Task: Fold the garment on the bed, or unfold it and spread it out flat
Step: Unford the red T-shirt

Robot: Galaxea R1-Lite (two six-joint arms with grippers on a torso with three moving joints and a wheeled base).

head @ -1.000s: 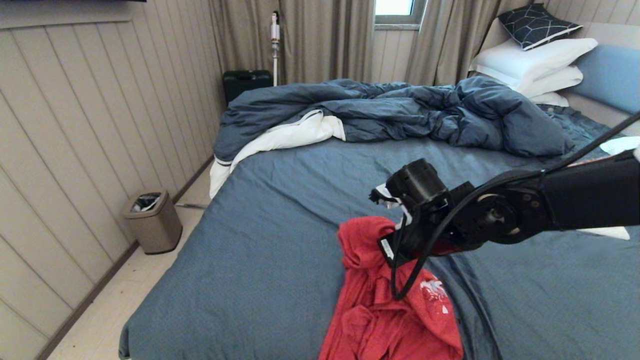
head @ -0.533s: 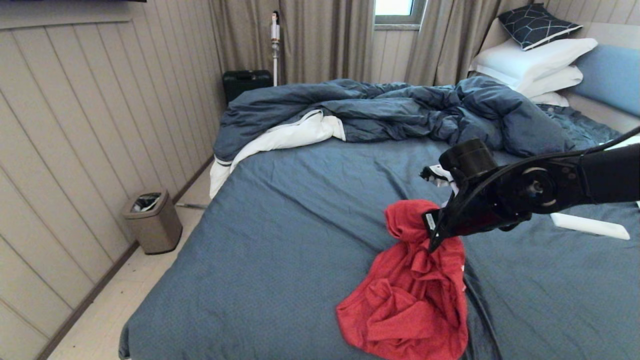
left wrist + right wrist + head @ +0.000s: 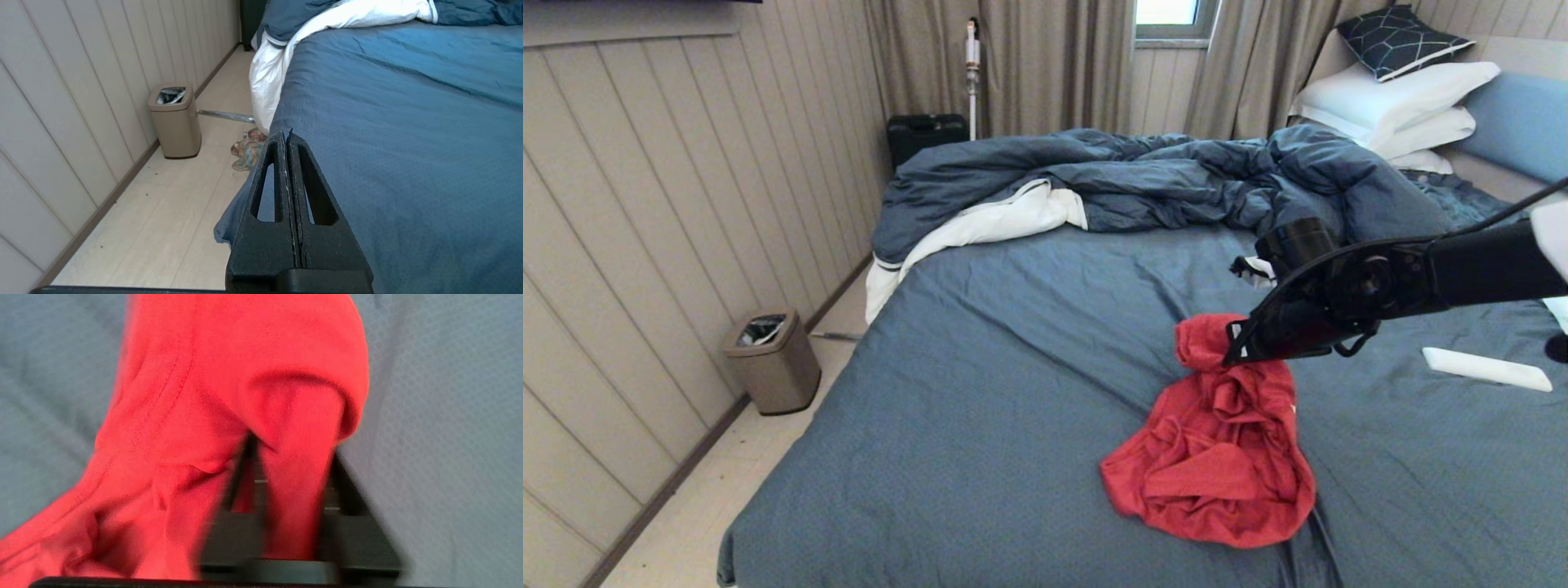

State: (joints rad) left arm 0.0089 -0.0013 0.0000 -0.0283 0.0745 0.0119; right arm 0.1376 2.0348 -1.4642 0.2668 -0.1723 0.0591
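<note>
1. Where the panelled wall meets the floor at the far left, a tan waste bin (image 3: 772, 360) stands on the pale floor (image 3: 703, 523), well apart from the bed.
2. The left claw (image 3: 287, 136) appears only in its own wrist view: its two fingers are pressed together with nothing between them, and it hangs beside the bed's near left corner, above the floor.
3. The bed (image 3: 980, 425), covered by a blue-grey fitted sheet, fills the middle of the head view; a rumpled dark blue duvet (image 3: 1160, 184) with a white underside lies bunched across its far part.
4. The garment (image 3: 1217, 457), a bright red T-shirt, lies crumpled in a heap on the sheet, right of centre and near the front edge; its upper end rises in a peak to the right claw.
5. The right claw (image 3: 1232, 353) reaches in from the right on a black arm, tip down at that raised peak. In the right wrist view a fold of red cloth lies between its parted fingers (image 3: 347, 498); whether they clamp it cannot be told.
6. A flat white object (image 3: 1486, 369) lies on the sheet further right, apart from the garment.
7. Stacked white pillows (image 3: 1396, 102) topped by a dark patterned cushion (image 3: 1401, 37) sit at the far right corner.
</note>
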